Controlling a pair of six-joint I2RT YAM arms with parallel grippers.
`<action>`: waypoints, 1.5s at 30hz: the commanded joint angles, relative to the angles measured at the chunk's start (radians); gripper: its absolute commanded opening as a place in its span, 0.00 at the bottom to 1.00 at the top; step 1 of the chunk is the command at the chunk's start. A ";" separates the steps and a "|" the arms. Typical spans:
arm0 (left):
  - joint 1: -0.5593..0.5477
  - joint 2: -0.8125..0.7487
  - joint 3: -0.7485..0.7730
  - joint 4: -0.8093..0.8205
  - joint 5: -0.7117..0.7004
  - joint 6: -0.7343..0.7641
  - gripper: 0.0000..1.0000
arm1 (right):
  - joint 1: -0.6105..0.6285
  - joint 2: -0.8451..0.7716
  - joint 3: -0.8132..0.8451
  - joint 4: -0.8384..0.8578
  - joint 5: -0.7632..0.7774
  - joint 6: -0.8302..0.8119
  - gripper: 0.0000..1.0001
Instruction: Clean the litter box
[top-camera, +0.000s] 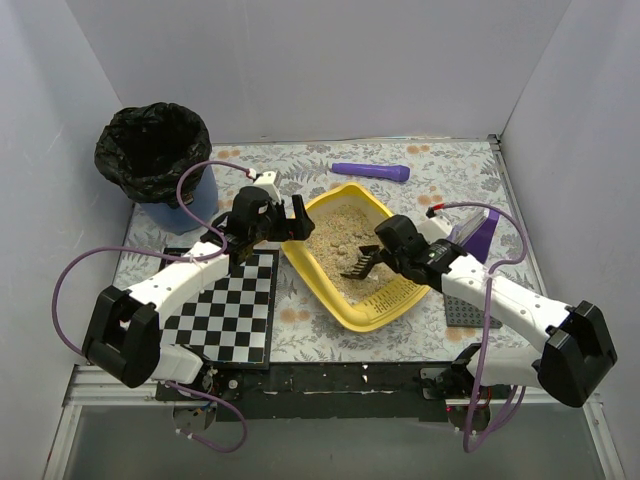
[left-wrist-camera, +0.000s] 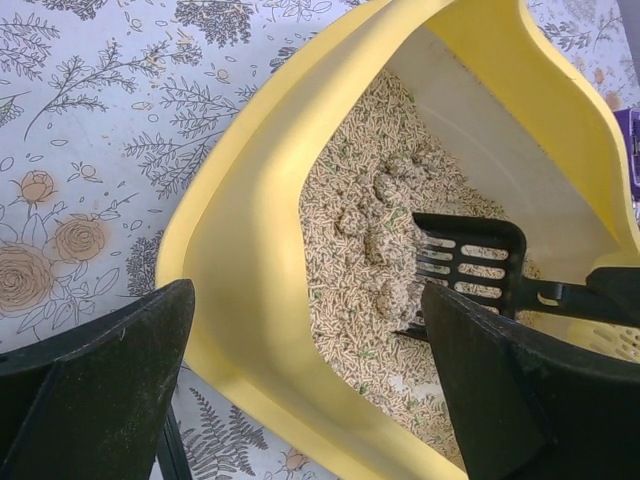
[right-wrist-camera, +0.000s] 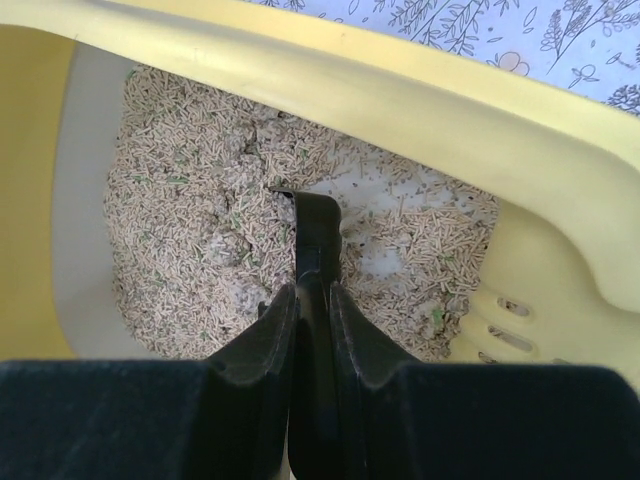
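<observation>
The yellow litter box (top-camera: 352, 190) lies mid-table at a slant and holds beige pellet litter (top-camera: 335, 235) with clumps. Its slotted strip (top-camera: 395, 298) is at the near right end. My left gripper (top-camera: 270, 225) is open at the box's left rim. In the left wrist view the gripper (left-wrist-camera: 310, 380) straddles the rim (left-wrist-camera: 250, 250), one finger outside and one over the litter. My right gripper (top-camera: 385, 250) is shut on the handle of a black slotted scoop (top-camera: 360, 265), whose head rests in the litter (right-wrist-camera: 190, 200). The right wrist view shows the gripper (right-wrist-camera: 310, 310) clamped on the scoop (right-wrist-camera: 318, 230).
A blue bin lined with a black bag (top-camera: 155, 150) stands at the back left. A purple tube (top-camera: 370, 172) lies behind the box. A checkerboard mat (top-camera: 225, 310) lies at the near left. A purple stand (top-camera: 478, 232) and a grey mat (top-camera: 470, 310) are on the right.
</observation>
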 joint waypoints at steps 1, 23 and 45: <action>-0.001 -0.017 -0.032 0.041 0.041 -0.032 0.98 | 0.007 0.088 -0.077 -0.028 0.005 0.043 0.01; -0.003 0.060 -0.054 0.079 0.130 -0.065 0.98 | 0.030 0.465 -0.092 0.309 0.187 0.204 0.01; -0.001 0.061 -0.054 0.070 0.095 -0.070 0.98 | 0.033 0.455 -0.378 1.010 -0.220 0.071 0.01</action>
